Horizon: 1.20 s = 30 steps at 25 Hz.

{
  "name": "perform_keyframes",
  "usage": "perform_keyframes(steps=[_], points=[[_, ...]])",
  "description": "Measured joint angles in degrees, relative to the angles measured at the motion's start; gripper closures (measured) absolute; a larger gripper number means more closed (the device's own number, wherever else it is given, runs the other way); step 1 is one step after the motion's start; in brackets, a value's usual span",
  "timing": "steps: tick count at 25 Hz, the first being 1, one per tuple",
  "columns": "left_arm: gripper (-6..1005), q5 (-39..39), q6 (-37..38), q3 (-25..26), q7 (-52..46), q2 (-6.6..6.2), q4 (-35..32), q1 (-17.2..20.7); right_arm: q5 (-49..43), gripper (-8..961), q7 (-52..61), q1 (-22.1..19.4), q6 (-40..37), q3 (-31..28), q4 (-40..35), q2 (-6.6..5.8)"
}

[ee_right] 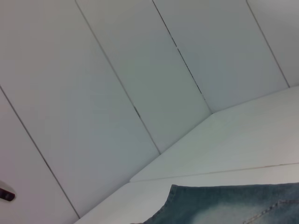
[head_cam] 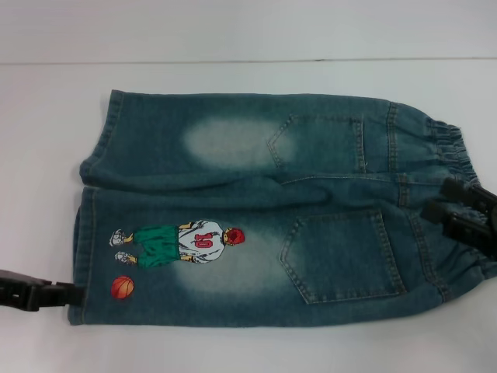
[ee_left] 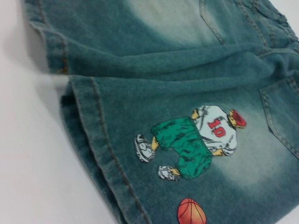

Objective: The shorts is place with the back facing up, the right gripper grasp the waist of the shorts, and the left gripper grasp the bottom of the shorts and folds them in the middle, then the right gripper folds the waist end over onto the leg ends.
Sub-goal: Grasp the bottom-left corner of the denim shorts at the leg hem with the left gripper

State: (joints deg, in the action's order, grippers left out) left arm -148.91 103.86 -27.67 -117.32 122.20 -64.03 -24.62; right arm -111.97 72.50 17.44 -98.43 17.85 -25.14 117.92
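Shorts: one pair of denim shorts (head_cam: 264, 210), two back pockets, flat.
Left gripper (head_cam: 66, 294): at leg hem (head_cam: 78, 256), jaw gap unclear.
Right gripper (head_cam: 444, 202): above waist (head_cam: 458, 167), apparently parted.

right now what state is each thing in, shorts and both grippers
shorts: spread flat on the table, back pockets up, not yet folded
waist: on the robot's right, puckered, under the right gripper
leg hems: on the robot's left, lying flat
left gripper: at the near leg hem's corner, low on the table
right gripper: over the waist, fingers apart
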Motion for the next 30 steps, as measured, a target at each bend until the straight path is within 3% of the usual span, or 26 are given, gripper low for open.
perform_keyframes(steps=[4,8,13,16,21,30], points=[[836,0.7,-1.3,0.6,-0.3,0.51,0.4,0.3,0.0,58,0.0,0.2,0.2,0.2,0.0,0.02],[802,0.5,-2.4,0.4,-0.9,0.01,1.9,-0.5,0.0,58,0.0,0.3,0.2,0.3,0.0,0.03],[566,0.5,-3.6,0.4,-2.8,-1.07,3.9,-0.7,-0.1,58,0.0,0.4,0.1,0.3,0.0,0.04],[329,0.4,-4.2,0.3,-3.5,-1.8,5.9,-0.7,-0.1,58,0.0,0.5,0.1,0.3,0.0,0.03],[128,-0.5,-5.2,-0.6,-3.8,-1.96,6.8,-0.8,-0.2,58,0.0,0.6,0.1,0.3,0.0,0.03],[62,-3.6,-6.2,-1.9,-4.0,-1.43,7.0,-1.7,-0.2,59,0.0,0.6,0.2,0.3,0.0,0.03]])
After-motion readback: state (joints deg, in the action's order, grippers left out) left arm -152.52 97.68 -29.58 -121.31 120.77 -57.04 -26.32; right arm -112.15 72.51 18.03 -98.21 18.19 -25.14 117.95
